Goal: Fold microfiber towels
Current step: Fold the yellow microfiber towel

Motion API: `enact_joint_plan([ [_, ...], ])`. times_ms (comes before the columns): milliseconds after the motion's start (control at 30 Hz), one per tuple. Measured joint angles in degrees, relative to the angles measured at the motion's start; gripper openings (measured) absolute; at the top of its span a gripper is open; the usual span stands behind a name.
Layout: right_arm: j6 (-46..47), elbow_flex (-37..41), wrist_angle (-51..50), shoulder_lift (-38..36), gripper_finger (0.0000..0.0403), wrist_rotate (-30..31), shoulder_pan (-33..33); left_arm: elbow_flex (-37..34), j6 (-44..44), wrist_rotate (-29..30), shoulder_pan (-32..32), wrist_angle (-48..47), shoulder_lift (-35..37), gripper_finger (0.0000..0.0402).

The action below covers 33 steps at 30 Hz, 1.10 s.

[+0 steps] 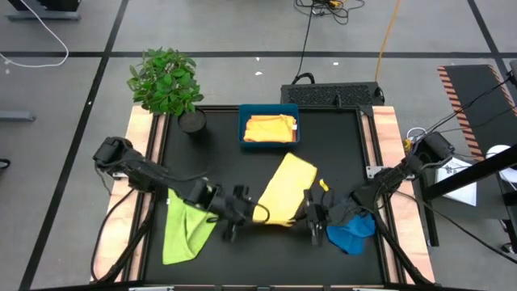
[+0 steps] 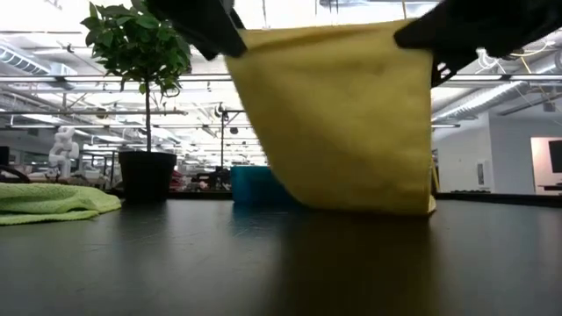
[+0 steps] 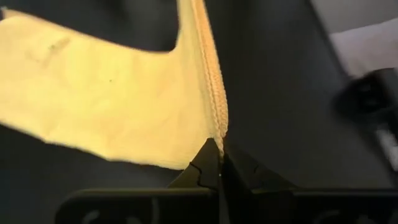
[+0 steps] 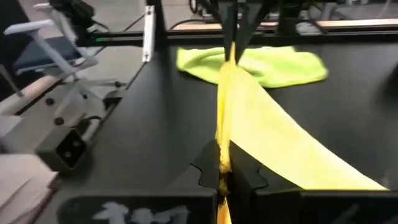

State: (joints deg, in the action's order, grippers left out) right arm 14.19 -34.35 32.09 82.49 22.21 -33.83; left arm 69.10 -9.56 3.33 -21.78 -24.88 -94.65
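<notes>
The pale yellow towel (image 2: 338,123) is seen closest in the low view, held up off the black table (image 2: 281,263) by two corners so that it hangs as a sheet with its lower edge touching the tabletop. One corner is pinched by the left gripper (image 1: 242,208), whose fingers are clenched on the hem, as is shown in the left wrist view, where the stitched edge (image 3: 211,81) runs straight up from the closed fingertips (image 3: 208,163). The opposite corner is clamped by the right gripper (image 1: 313,217), its fingers closed on the cloth (image 4: 249,124) in the right wrist view, with the fabric stretched taut between the two grippers. From above, the towel (image 1: 284,187) is seen lying at the middle of the table, sloping from the grippers at the near edge back toward the blue tray (image 1: 270,144). A golden yellow cloth (image 1: 270,128) is held in that tray. The lime green towel (image 1: 184,228) is spread in a loose heap beside the left arm, near the table's left edge, and the blue towel (image 1: 352,231) is bunched just beside the right gripper. A potted plant (image 1: 168,82) is placed at the far left corner.
</notes>
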Motion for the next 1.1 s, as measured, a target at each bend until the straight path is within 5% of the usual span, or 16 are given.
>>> enact_joint_plan([
  [267, -0.51, -7.65, -3.06, 6.99, 0.0, -2.42, -5.19, -0.04, -4.87, 0.15, -7.75, 7.07, -0.04, 0.0005],
  [433, -0.93, -7.59, -5.81, 5.78, 0.0, 6.87, -6.9, -0.09, 0.68, 0.31, -7.53, 7.82, -0.04, 0.0008],
  [833, 11.27, -7.0, -25.42, 3.2, 0.0, 20.31, -4.99, -0.11, 11.4, -0.37, 9.51, 2.61, -0.41, 0.0004],
  [1100, 19.92, -1.03, -25.9, 3.18, 0.0, 18.69, 2.01, -0.11, 15.38, -5.27, 18.07, 2.78, -4.31, 0.0005],
])
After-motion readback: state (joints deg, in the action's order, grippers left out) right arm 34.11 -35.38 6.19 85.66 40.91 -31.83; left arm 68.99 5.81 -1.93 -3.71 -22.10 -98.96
